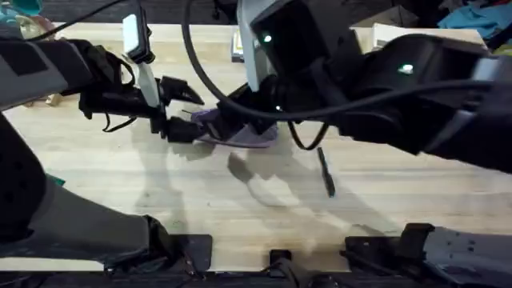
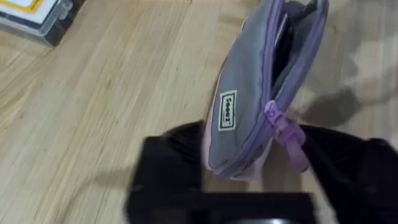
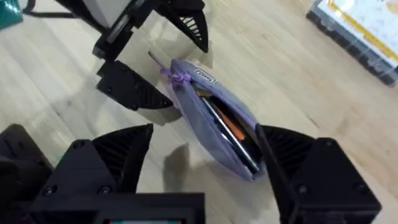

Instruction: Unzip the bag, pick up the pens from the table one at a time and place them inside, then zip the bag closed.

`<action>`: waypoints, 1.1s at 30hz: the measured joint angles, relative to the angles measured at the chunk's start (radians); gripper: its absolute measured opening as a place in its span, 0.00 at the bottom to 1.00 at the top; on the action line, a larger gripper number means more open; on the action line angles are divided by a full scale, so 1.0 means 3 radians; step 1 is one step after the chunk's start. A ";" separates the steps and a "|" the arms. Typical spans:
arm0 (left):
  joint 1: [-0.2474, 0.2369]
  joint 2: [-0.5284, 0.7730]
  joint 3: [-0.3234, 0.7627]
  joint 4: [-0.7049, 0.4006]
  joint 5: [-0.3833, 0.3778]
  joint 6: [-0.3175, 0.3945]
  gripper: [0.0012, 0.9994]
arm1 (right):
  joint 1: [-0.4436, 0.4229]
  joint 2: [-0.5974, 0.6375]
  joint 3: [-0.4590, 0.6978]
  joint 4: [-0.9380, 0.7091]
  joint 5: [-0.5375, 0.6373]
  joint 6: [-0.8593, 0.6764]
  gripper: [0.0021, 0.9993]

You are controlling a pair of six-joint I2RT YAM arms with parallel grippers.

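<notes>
Both of my grippers flank the soft grey fabric pouch with lilac zipper [image 3: 217, 130]: left gripper [image 3: 163, 62] spread open at the pull-tab end, right gripper [image 3: 205, 165] open astride the other end, neither gripping it. The pouch lies unzipped on the pale plank tabletop [image 1: 160, 192], with pens already inside (I think). One thin dark pen [image 1: 326, 172] lies nearby, so loading seems unfinished; next my right gripper should go down to the pouch and close there.

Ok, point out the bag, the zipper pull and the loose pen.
bag [image 2: 233, 134], left wrist view, grey side panel.
zipper pull [image 2: 289, 134], left wrist view, lilac tab.
pen [image 1: 326, 173], overhead view, mid-shaft.
</notes>
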 joint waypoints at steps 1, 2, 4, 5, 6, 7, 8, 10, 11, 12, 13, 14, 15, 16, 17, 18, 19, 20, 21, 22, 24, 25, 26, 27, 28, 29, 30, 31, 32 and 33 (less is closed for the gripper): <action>-0.0007 0.0000 0.0000 -0.0001 0.0018 -0.0007 0.94 | 0.0000 -0.0030 0.0000 -0.0031 -0.0001 -0.0061 1.00; -0.0013 0.0000 0.0000 -0.0003 0.0027 -0.0009 0.98 | 0.0000 -0.0053 0.0000 -0.0048 0.0000 -0.0116 1.00; -0.0016 0.0000 0.0000 0.0000 0.0045 -0.0011 0.99 | 0.0000 -0.0089 0.0000 -0.0061 -0.0001 -0.0213 1.00; -0.0016 0.0000 0.0000 0.0022 0.0060 -0.0011 0.99 | 0.0000 -0.0108 0.0003 -0.0065 -0.0001 -0.0342 1.00; -0.0016 0.0000 0.0000 0.0023 0.0059 -0.0011 0.99 | 0.0000 -0.0108 0.0003 -0.0066 -0.0001 -0.0384 1.00; -0.0016 0.0000 0.0000 0.0022 0.0059 -0.0011 0.99 | 0.0000 -0.0108 0.0003 -0.0067 -0.0001 -0.0428 1.00; -0.0016 0.0000 0.0000 0.0019 0.0060 -0.0011 0.99 | 0.0000 -0.0108 0.0003 -0.0067 -0.0004 -0.0467 1.00; -0.0016 0.0000 0.0007 -0.0052 0.0058 -0.0011 0.99 | 0.0000 -0.0108 0.0003 -0.0067 -0.0040 -0.0564 1.00; -0.0015 0.0000 0.0022 -0.0124 0.0056 -0.0011 0.99 | 0.0000 -0.0108 0.0003 -0.0067 -0.0069 -0.0617 1.00; -0.0013 0.0000 0.0045 -0.0182 0.0049 -0.0012 0.99 | -0.0002 -0.0108 0.0003 -0.0068 -0.0100 -0.0655 1.00; -0.0012 -0.0002 0.0081 -0.0248 0.0039 -0.0011 0.99 | -0.0012 -0.0108 0.0003 -0.0070 -0.0141 -0.0691 1.00; -0.0006 -0.0005 0.0122 -0.0306 0.0023 -0.0011 0.99 | -0.0024 -0.0108 0.0003 -0.0077 -0.0188 -0.0728 1.00; 0.0001 -0.0021 0.0170 -0.0373 -0.0002 -0.0011 0.99 | -0.0047 -0.0108 0.0003 -0.0092 -0.0243 -0.0751 1.00; 0.0010 -0.0051 0.0217 -0.0436 -0.0025 -0.0011 0.99 | -0.0072 -0.0108 0.0003 -0.0106 -0.0290 -0.0771 1.00; 0.0018 -0.0086 0.0262 -0.0492 -0.0050 -0.0013 1.00 | -0.0116 -0.0108 0.0003 -0.0118 -0.0350 -0.0794 1.00; 0.0023 -0.0139 0.0311 -0.0557 -0.0079 -0.0012 0.99 | -0.0170 -0.0108 0.0003 -0.0121 -0.0418 -0.0818 1.00; 0.0029 -0.0207 0.0360 -0.0606 -0.0099 -0.0012 0.99 | -0.0225 -0.0108 0.0003 -0.0120 -0.0475 -0.0849 1.00; 0.0031 -0.0274 0.0401 -0.0649 -0.0114 -0.0011 0.99 | -0.0283 -0.0108 0.0003 -0.0119 -0.0532 -0.0894 1.00; 0.0031 -0.0352 0.0447 -0.0693 -0.0131 -0.0011 0.99 | -0.0342 -0.0108 0.0003 -0.0119 -0.0577 -0.0943 1.00; 0.0031 -0.0428 0.0487 -0.0727 -0.0152 -0.0011 0.99 | -0.0391 -0.0108 0.0003 -0.0119 -0.0613 -0.0993 1.00; 0.0031 -0.0583 0.0562 -0.0792 -0.0182 -0.0010 0.99 | -0.0486 -0.0108 0.0003 -0.0118 -0.0658 -0.1114 1.00; 0.0031 -0.0644 0.0588 -0.0813 -0.0189 -0.0011 0.99 | -0.0516 -0.0108 0.0003 -0.0119 -0.0674 -0.1176 1.00; 0.0031 -0.0701 0.0606 -0.0832 -0.0195 -0.0010 0.99 | -0.0534 -0.0108 0.0003 -0.0118 -0.0685 -0.1245 1.00; 0.0031 -0.0759 0.0617 -0.0853 -0.0201 -0.0010 0.99 | -0.0543 -0.0108 0.0003 -0.0118 -0.0692 -0.1323 1.00; 0.0031 -0.0817 0.0619 -0.0875 -0.0204 -0.0010 0.99 | -0.0544 -0.0108 0.0003 -0.0119 -0.0700 -0.1403 0.99; 0.0031 -0.0867 0.0619 -0.0900 -0.0208 -0.0010 0.99 | -0.0544 -0.0108 0.0003 -0.0118 -0.0705 -0.1481 0.96; 0.0031 -0.0906 0.0619 -0.0923 -0.0218 -0.0010 0.99 | -0.0544 -0.0108 0.0003 -0.0118 -0.0713 -0.1560 0.90; 0.0031 -0.1029 0.0619 -0.0976 -0.0266 -0.0010 0.99 | -0.0544 -0.0108 0.0003 -0.0118 -0.0724 -0.1865 0.59; 0.0031 -0.1062 0.0619 -0.0987 -0.0277 -0.0010 0.99 | -0.0544 -0.0108 0.0003 -0.0118 -0.0726 -0.1968 0.47; 0.0031 -0.1099 0.0619 -0.0991 -0.0286 -0.0011 0.99 | -0.0544 -0.0107 0.0003 -0.0118 -0.0728 -0.2071 0.38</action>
